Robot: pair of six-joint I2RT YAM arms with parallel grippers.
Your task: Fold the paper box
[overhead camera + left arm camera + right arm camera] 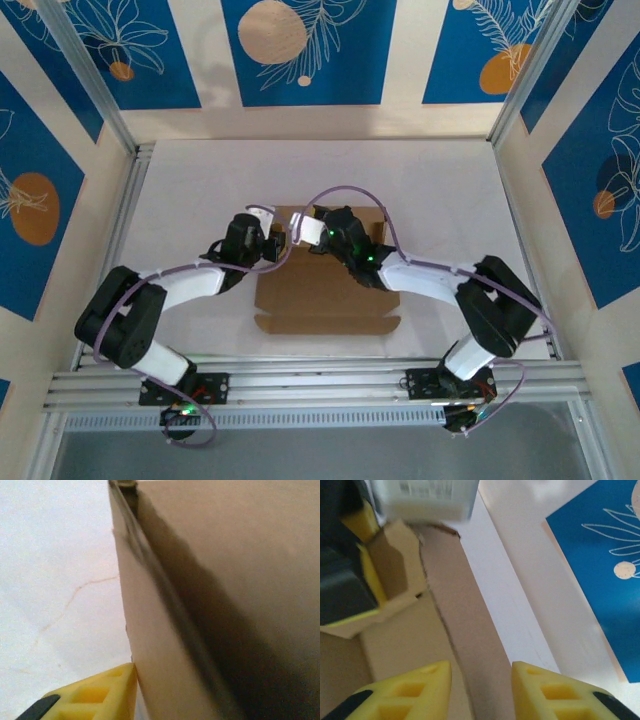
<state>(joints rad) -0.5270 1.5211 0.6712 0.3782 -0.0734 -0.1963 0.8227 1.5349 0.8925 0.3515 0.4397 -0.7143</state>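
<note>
Scene: two robot arms reach inward over a flat white worktop (430,190), meeting at the far edge of a sheet of cardboard.
Task thing: the plain brown corrugated cardboard paper box (325,295) lies mostly unfolded in the middle of the worktop. Most of it lies on the near side of both end effectors, with a long tabbed flap flat at its near edge.
Left end effector (277,240): at the far left corner of the paper box. One yellow finger (95,700) touches the outer face of an upright cardboard wall. The other finger is hidden behind that wall, so I cannot tell whether it is clamped.
Right end effector (481,687): just beside the left end effector, at the far edge of the paper box. Its two yellow fingers stand apart, gripping nothing, and a cardboard strip runs away beyond the gap.
Raised tab: a small cardboard tab stands up ahead and to the left of the right end effector, against the left end effector.
Backdrop: a blue patterned wall panel (600,555) lies ahead and to the right of the right end effector.
</note>
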